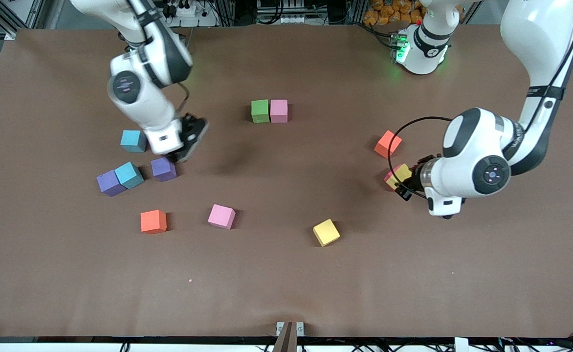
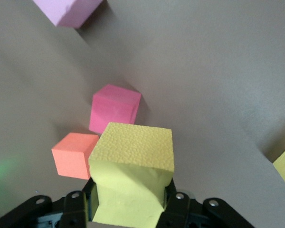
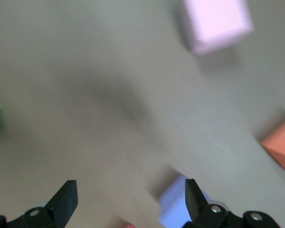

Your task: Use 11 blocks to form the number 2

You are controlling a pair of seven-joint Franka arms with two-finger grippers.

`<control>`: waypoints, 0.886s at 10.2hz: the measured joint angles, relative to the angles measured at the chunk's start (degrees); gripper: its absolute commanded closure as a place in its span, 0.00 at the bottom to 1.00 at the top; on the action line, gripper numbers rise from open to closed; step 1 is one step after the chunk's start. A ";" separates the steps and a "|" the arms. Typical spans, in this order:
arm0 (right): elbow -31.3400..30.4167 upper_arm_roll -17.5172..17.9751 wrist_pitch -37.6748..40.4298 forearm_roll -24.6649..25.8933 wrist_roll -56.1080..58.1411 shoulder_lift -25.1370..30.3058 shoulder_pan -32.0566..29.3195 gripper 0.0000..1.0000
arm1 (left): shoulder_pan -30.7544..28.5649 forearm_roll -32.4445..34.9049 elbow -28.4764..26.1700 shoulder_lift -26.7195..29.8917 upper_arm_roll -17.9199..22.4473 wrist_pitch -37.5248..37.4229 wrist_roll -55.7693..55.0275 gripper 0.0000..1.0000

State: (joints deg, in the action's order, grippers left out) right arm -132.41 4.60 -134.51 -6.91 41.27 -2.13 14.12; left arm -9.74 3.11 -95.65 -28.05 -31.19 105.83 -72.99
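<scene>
Yellow cube (image 1: 326, 232) loose near table's (image 1: 286, 293) middle; green-pink pair (image 1: 269, 111) placed only, left gripper (image 1: 404, 183) clamping yellow block (image 2: 133, 166), right gripper (image 1: 181, 156) spread empty.

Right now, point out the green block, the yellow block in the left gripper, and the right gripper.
green block (image 1: 260, 110), front view, centre of its top face.
yellow block (image 2: 135, 145), left wrist view, its top face, above the fingers.
right gripper (image 3: 128, 202), right wrist view, midway between its open fingers.
</scene>
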 measured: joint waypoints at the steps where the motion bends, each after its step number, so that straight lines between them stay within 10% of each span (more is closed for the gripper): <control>1: 0.98 -0.04 0.14 -0.06 -0.09 -0.09 -2.27 0.00 | 0.79 0.00 -1.01 -0.06 -0.18 1.40 -1.80 1.00; 9: -1.00 0.02 -2.69 -0.33 -24.00 -5.97 -9.55 0.00 | 7.20 0.00 -7.01 -1.36 -0.25 10.53 -15.36 1.00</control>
State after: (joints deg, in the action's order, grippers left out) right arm -133.41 4.62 -137.21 -7.24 17.27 -8.10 4.57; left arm -2.54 3.11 -102.66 -29.41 -31.44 116.36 -88.35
